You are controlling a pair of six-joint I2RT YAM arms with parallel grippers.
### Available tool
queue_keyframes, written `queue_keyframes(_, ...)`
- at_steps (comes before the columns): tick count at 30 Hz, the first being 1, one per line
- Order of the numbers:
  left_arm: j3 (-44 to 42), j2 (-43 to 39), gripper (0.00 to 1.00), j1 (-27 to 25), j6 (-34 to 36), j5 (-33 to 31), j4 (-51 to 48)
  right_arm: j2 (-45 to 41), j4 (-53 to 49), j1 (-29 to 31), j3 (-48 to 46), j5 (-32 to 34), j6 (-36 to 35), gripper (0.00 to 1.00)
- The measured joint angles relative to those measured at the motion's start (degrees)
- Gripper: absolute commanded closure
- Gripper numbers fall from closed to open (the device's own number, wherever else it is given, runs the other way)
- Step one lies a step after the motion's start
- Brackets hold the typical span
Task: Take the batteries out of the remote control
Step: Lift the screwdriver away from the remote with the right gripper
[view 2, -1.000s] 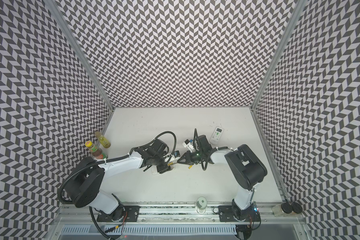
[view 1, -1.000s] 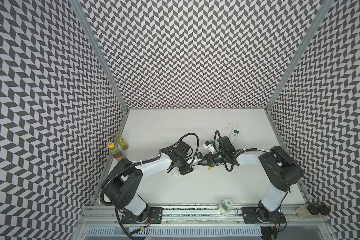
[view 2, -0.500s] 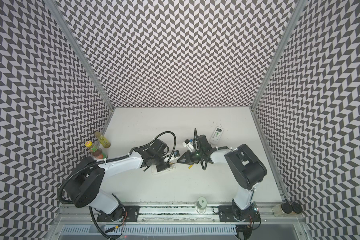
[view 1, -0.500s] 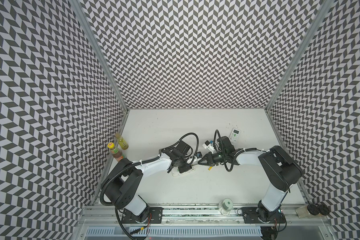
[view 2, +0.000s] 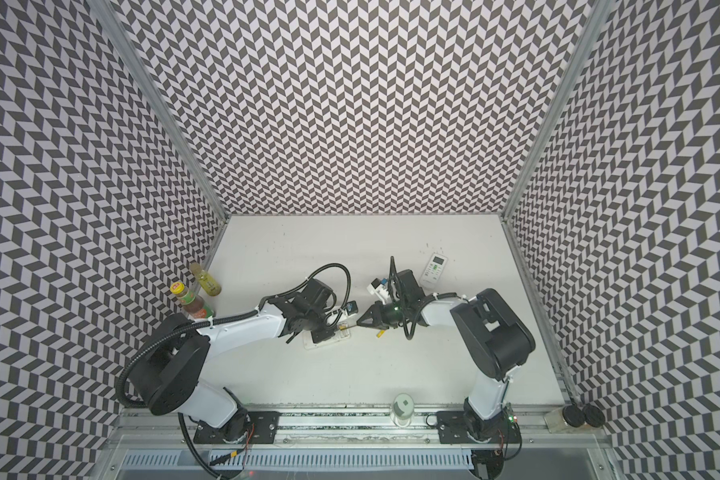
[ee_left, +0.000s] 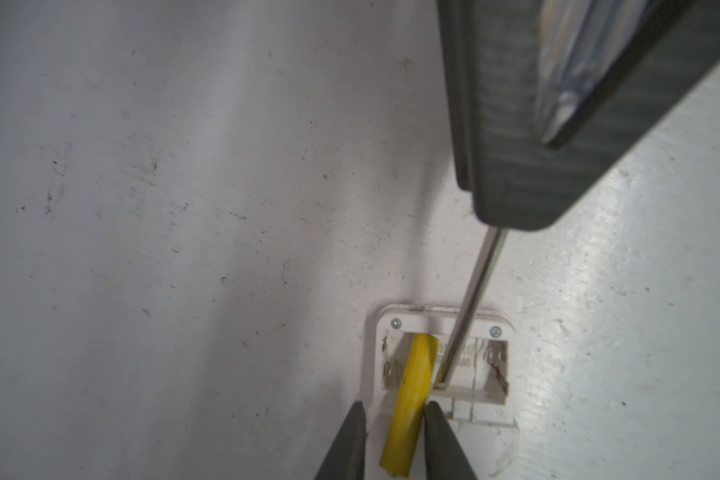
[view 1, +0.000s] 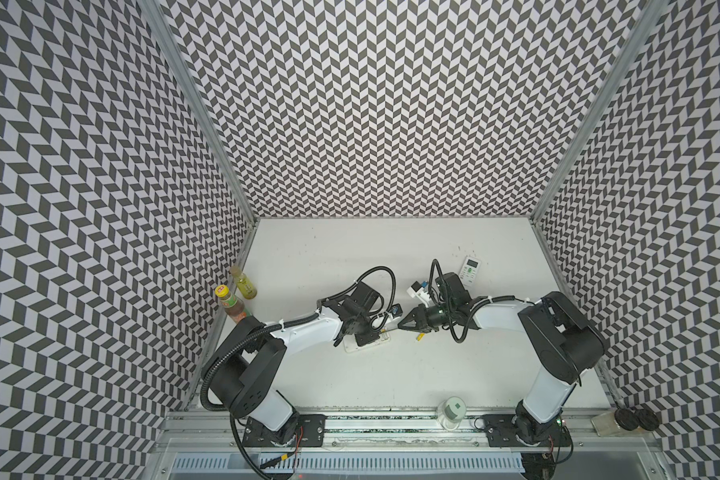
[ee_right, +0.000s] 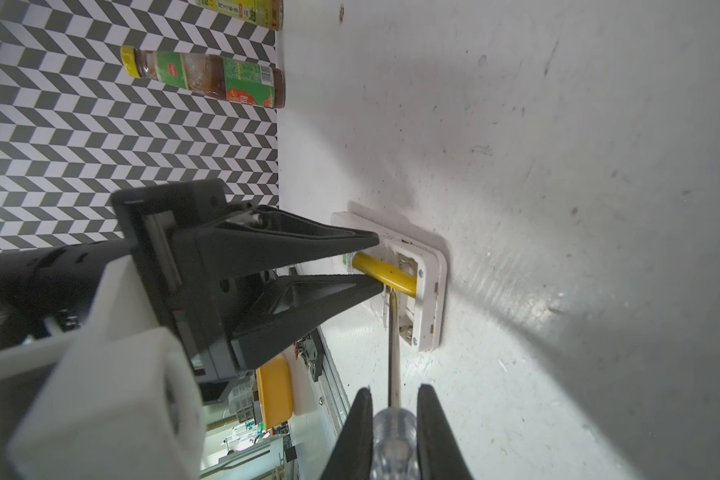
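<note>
Now that the left gripper (ee_left: 395, 405) has drawn its jaws in from the wide spread of a second ago, its two black fingers stand narrowly apart on either side of the yellow battery (ee_left: 408, 390). One finger is touching the battery or nearly so. A sliver of white shows between the battery and the other finger, so this reads as a closing grasp, not yet a firm pinch. The battery lies tilted, with one end down in the open compartment of the remote control (ee_left: 416, 318) and the other end raised towards the fingers.

The right gripper (ee_right: 395, 390) has kept its place and is pressed together on the clear handle of the screwdriver (ee_right: 393, 357). The tip of the screwdriver sits in the compartment right against the battery's side, where it looks to be levering the battery up. The neighbouring bay (ee_left: 474, 361) shows only its contacts.

Just beside the remote, under the right gripper in a top view, a loose yellow cell (view 1: 420, 336) lies on the table (view 1: 391, 374). That cell is probably already unloaded, so this battery would be the last one in this remote.

Farther back, a second remote (view 1: 470, 269) lies face up near the right wall, apart from both arms. Whether it holds batteries cannot be told. The next step calls for the pinch to finish and then a lift, while the screwdriver holds the battery up.
</note>
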Motion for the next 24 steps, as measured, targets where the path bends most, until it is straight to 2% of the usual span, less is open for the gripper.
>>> queue_keyframes(9, -0.04, 0.0, 0.83, 0.09, 0.0, 0.07, 0.07, -9.16, -5.84, -4.66, -0.26, 0.79, -3.61, 1.0)
queue_keyframes(15, -0.04, -0.46, 0.91, 0.15, -0.02, 0.28, -0.42, -17.16, -11.32, -10.27, -1.36, 2.58, -6.58, 1.0)
queue_keyframes(21, 0.31, -2.95, 1.0, 0.63, 0.0, 1.6, -1.7, -24.96, -17.49, -13.81, -1.66, 7.76, -8.92, 1.0)
queue_keyframes(24, 1.18, -4.83, 1.0, 0.9, -0.52, 3.13, -2.32, -28.85, -19.85, -14.67, -1.66, 11.02, -9.9, 1.0)
